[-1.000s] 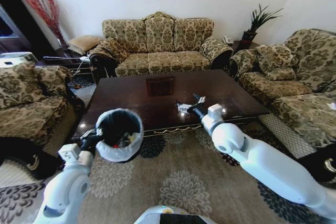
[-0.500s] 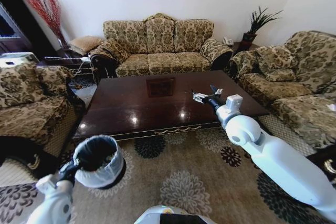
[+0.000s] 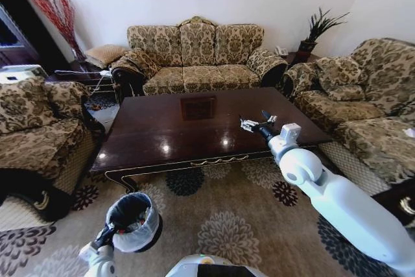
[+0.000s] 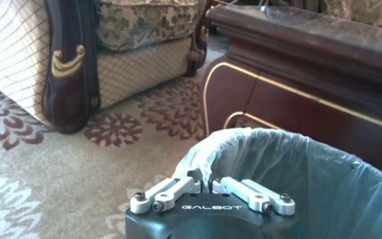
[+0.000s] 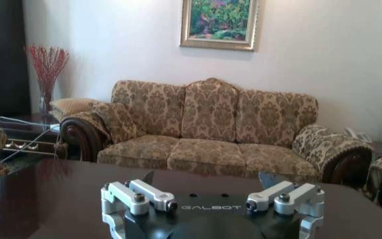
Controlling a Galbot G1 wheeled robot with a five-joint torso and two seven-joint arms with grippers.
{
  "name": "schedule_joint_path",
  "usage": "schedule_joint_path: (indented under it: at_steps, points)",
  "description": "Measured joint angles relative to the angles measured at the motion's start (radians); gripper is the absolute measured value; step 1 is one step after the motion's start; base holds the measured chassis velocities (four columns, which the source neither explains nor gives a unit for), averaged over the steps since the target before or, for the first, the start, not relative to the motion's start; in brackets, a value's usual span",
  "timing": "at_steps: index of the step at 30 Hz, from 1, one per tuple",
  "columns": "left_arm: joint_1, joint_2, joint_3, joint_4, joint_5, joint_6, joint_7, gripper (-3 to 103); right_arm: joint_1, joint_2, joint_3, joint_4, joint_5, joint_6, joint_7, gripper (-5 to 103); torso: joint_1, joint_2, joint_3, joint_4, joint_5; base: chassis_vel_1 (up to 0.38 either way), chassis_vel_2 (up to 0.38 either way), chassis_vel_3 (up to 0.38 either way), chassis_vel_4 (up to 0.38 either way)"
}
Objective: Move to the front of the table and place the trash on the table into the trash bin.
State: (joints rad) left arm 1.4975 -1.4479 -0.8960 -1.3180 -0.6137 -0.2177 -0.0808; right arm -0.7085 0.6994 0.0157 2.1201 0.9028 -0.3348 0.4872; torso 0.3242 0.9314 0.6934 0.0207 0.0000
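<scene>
L gripper [image 4: 210, 183] clamped on trash bin [image 3: 133, 222] rim, bin low over carpet at 7 o'clock. R gripper [image 3: 256, 123] spread wide, nothing held, over table [image 3: 162, 134] at 2 o'clock.

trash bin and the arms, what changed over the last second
The left end effector, shut on the trash bin rim, carried it down from the table edge toward the carpet. The right end effector moved right along the table, open. The table and sofas stayed put.
</scene>
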Motion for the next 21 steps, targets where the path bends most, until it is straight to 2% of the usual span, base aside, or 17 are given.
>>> schedule_joint_path:
  at_steps: [1,3,5,6,8,9,11,15,21]
  points:
    - [-0.031,0.002,0.003,0.062,0.002,-0.028,0.003,3,-0.001,0.001,-0.002,0.002,-0.001,0.001,-0.001,100,0.0,0.0,0.0,0.0002,0.0,0.0,0.0,0.0,0.0]
    - [-0.046,0.005,0.006,0.096,0.002,-0.044,0.006,3,-0.002,0.002,-0.004,0.002,-0.002,0.001,-0.002,100,0.0,0.0,0.0,0.0003,0.0001,0.0,0.0,0.0,0.0]
    - [-0.088,0.018,0.019,0.211,0.002,-0.111,0.016,3,-0.002,0.005,-0.014,0.0,-0.01,0.009,-0.008,100,0.0,0.0,0.0,0.0005,-0.0003,0.0,0.0,0.0,0.0]
    - [-0.088,0.018,0.019,0.211,0.002,-0.111,0.016,3,-0.002,0.005,-0.014,0.0,-0.01,0.009,-0.008,100,0.0,0.0,0.0,0.0005,-0.0003,0.0,0.0,0.0,0.0]
    - [-0.13,0.033,0.02,0.325,0.002,-0.176,0.018,3,-0.001,0.008,-0.023,-0.003,-0.016,0.013,-0.013,100,0.0,0.0,0.0,0.0003,-0.0002,0.0,0.0,0.0,0.0]
    - [-0.13,0.033,0.02,0.325,0.002,-0.176,0.018,3,-0.001,0.008,-0.023,-0.003,-0.016,0.013,-0.013,100,0.0,0.0,0.0,0.0003,-0.0002,0.0,0.0,0.0,0.0]
    - [-0.154,0.051,0.019,0.405,-0.001,-0.209,0.018,3,-0.003,0.008,-0.028,-0.003,-0.019,0.015,-0.017,100,0.0,0.0,0.0,0.0005,0.0001,0.0,0.0,0.0,0.0]
    - [-0.168,0.056,0.017,0.459,-0.018,-0.216,0.024,3,-0.01,0.011,-0.034,-0.012,-0.028,0.02,-0.028,100,0.0,0.0,0.0,0.0006,-0.0001,0.0,0.0,0.0,0.0]
    - [-0.173,0.045,0.018,0.477,-0.018,-0.219,0.032,2,-0.012,0.02,-0.041,-0.017,-0.035,0.024,-0.033,100,0.0,0.0,0.0,0.0004,0.0002,0.0,0.0,0.0,0.0]
